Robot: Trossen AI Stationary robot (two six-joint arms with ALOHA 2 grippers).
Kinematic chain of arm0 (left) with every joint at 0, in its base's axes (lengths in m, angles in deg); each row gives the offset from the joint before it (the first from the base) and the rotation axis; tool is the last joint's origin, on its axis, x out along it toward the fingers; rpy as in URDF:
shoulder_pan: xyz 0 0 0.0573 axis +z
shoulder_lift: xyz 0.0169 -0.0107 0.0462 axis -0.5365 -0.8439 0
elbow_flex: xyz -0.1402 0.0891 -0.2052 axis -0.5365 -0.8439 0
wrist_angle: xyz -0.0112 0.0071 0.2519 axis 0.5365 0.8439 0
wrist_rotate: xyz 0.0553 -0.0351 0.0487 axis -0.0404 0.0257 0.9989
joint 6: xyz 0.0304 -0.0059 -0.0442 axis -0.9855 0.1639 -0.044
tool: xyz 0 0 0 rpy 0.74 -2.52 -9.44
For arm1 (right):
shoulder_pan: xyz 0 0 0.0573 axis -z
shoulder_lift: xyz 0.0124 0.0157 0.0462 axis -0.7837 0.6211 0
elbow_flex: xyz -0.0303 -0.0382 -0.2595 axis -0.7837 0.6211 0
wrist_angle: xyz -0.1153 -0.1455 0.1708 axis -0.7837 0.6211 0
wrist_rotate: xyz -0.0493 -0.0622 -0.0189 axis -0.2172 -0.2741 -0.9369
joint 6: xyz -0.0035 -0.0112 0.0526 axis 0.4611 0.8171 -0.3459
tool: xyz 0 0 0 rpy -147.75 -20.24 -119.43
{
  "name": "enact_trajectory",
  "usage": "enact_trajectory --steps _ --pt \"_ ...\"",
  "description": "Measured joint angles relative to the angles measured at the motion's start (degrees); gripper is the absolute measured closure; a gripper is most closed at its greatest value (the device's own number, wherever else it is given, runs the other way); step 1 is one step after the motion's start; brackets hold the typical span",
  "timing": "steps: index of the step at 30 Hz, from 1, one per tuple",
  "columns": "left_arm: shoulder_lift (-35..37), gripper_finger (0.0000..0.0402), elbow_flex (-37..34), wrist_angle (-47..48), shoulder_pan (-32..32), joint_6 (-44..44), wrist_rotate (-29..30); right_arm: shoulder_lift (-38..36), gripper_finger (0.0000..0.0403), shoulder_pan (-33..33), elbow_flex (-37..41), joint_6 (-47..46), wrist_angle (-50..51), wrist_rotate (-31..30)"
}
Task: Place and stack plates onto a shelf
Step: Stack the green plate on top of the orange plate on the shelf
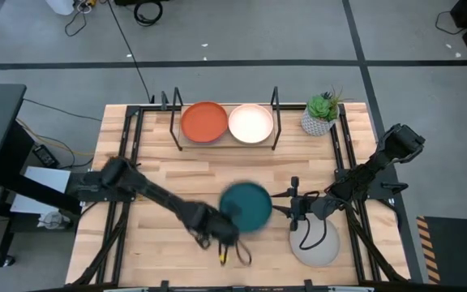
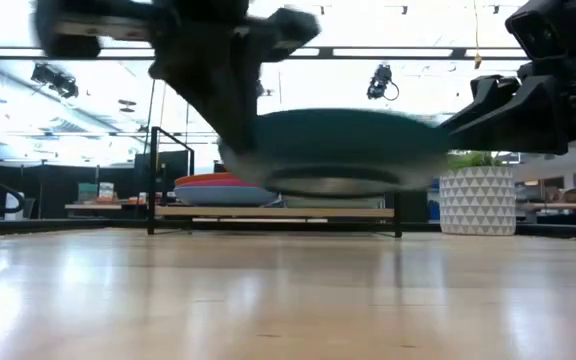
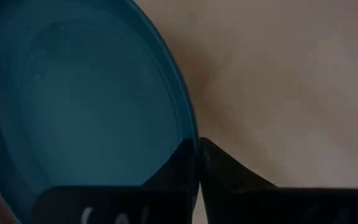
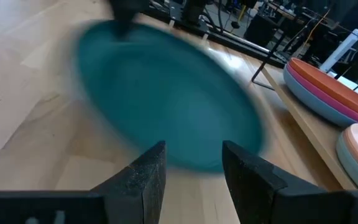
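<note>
A dark teal plate [image 1: 246, 205] hangs in the air over the middle of the table, clear of the wood in the low view [image 2: 338, 150]. My left gripper [image 1: 221, 229] is shut on its near-left rim. My right gripper [image 1: 293, 203] is open, level, just off the plate's right rim [image 4: 191, 163]; I see no touch. A grey plate [image 1: 319, 247] lies flat on the table below the right arm. On the shelf [image 1: 225, 143] at the far edge, an orange plate [image 1: 205, 122] tops a pink and blue stack [image 4: 328, 93], and a cream plate [image 1: 250, 123] sits beside it. My left gripper [image 3: 197, 146] pinches the teal plate's rim [image 3: 188, 127], one finger on the inner face and one on the outer side. The fingers come from the table's near-left side. The plate is lifted clear of the table and sits close to level.
A potted plant in a white pot [image 1: 321, 113] stands to the right of the shelf at the far edge. Black metal uprights [image 1: 276, 113] close the shelf's ends. Bare wood lies between the shelf and the lifted plate.
</note>
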Motion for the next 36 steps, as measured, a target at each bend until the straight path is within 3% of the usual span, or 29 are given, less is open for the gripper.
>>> enact_trajectory --steps 7,11,20,25,36 --pt "6.5 0.0388 0.0 15.9 5.5 8.8 7.7 0.0 0.0241 -0.1 0.0 1.5 -2.3 -7.7" --pt "8.3 0.0388 -0.1 20.7 10.9 13.0 11.3 0.0 0.0241 -0.2 0.0 1.5 -2.5 -7.6" --pt "9.9 0.0388 -0.1 19.5 24.0 17.5 10.1 0.0 0.0241 -0.5 0.0 1.3 -1.6 -7.3" --pt "9.9 0.0388 -0.1 18.7 28.6 17.0 7.8 0.0 0.0241 -1.0 0.0 1.2 -1.1 -7.3" --pt "9.8 0.0380 -0.1 14.8 37.9 26.9 7.9 0.0 0.0241 -1.5 0.0 1.1 -1.3 -7.3"
